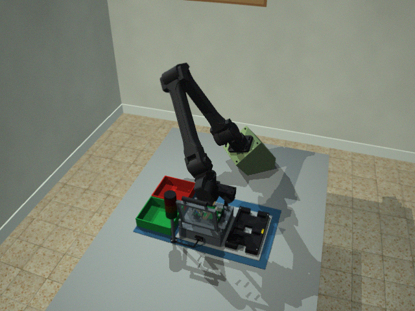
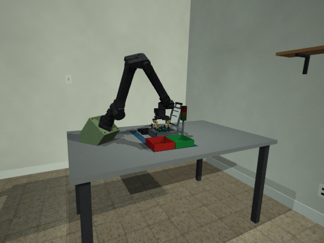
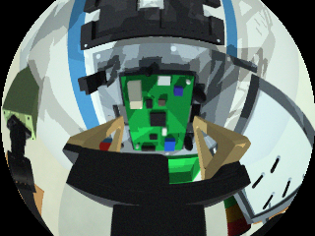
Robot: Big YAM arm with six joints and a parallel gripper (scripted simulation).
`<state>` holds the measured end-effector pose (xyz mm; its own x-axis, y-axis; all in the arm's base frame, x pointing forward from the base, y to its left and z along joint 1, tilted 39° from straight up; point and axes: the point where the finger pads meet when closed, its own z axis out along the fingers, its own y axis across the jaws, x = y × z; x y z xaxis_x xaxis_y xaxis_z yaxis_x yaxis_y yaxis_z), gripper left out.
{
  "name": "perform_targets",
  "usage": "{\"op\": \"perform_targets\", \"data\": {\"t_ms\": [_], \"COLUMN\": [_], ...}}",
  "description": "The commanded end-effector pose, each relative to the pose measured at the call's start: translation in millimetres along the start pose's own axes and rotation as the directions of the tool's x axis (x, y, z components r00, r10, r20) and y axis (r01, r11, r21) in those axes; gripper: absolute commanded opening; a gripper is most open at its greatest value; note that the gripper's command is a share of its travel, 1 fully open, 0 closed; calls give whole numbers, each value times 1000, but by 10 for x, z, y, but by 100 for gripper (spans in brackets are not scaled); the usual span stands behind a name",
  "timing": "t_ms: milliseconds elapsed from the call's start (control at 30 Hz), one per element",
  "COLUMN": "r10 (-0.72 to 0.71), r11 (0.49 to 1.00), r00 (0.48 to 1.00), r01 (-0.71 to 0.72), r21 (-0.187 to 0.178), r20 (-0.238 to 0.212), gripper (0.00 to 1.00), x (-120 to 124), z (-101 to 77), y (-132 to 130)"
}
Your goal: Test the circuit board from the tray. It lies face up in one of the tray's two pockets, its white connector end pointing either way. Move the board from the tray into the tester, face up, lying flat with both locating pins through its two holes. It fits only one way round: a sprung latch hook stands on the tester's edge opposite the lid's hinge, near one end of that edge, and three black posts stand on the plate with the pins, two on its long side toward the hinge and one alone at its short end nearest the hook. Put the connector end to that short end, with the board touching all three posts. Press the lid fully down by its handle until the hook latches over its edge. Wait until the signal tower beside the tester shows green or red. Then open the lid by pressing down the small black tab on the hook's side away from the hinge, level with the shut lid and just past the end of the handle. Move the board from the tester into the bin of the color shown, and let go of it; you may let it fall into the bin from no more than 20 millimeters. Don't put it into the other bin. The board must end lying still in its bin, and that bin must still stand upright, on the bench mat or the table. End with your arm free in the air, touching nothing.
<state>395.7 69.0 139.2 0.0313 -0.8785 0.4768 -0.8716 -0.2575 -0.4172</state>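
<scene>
The green circuit board [image 2: 162, 129] [image 3: 141, 117] lies face up on the tester [image 1: 201, 232] [image 2: 156, 132], its large pale connector [image 3: 135, 93] toward the tray side. Dark posts stand close beside its end and hinge side; I cannot tell whether it touches them or sits fully on the pins. My gripper [image 2: 162, 127] [image 3: 158, 120] is open, with its tan fingers around the board's long sides and a gap visible in the wrist view. The lid [image 2: 175, 115] [image 3: 278, 162] [image 1: 194, 201] stands raised, its handle [image 2: 178, 103] on top. The black latch hook [image 3: 93, 83] stands opposite. The signal tower [image 1: 170, 205] [image 2: 184, 113] looks unlit.
The black tray [image 1: 256, 219] [image 3: 153, 30] shows no board. The red bin [image 1: 174, 188] [image 2: 160, 145] and green bin [image 1: 155, 217] [image 2: 184, 142] stand upright side by side, beyond the tester from the tray. The raised lid and tower are close to my wrist.
</scene>
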Motion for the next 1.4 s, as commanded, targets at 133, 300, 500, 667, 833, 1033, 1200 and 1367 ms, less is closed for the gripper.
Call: {"op": "perform_targets", "data": {"t_ms": [133, 300, 500, 667, 833, 1033, 1200, 1367], "r10": [0, 0, 0, 0, 0, 0, 1, 3], "r11": [1000, 1000, 1000, 1000, 1000, 1000, 1000, 1000], "r00": [1000, 1000, 1000, 1000, 1000, 1000, 1000, 1000], "r01": [0, 0, 0, 0, 0, 0, -1, -3], "r21": [-5, -5, -5, -5, -5, -5, -9, 18], "r20": [-1, -1, -1, -1, -1, -1, -1, 10], "gripper": [92, 92, 92, 92, 92, 92, 92, 92], "x": [8, 8, 8, 8, 8, 8, 10, -61], "z": [61, 61, 61, 61, 61, 61, 42, -120], "y": [-38, -38, -38, -38, -38, -38, -38, -156]}}
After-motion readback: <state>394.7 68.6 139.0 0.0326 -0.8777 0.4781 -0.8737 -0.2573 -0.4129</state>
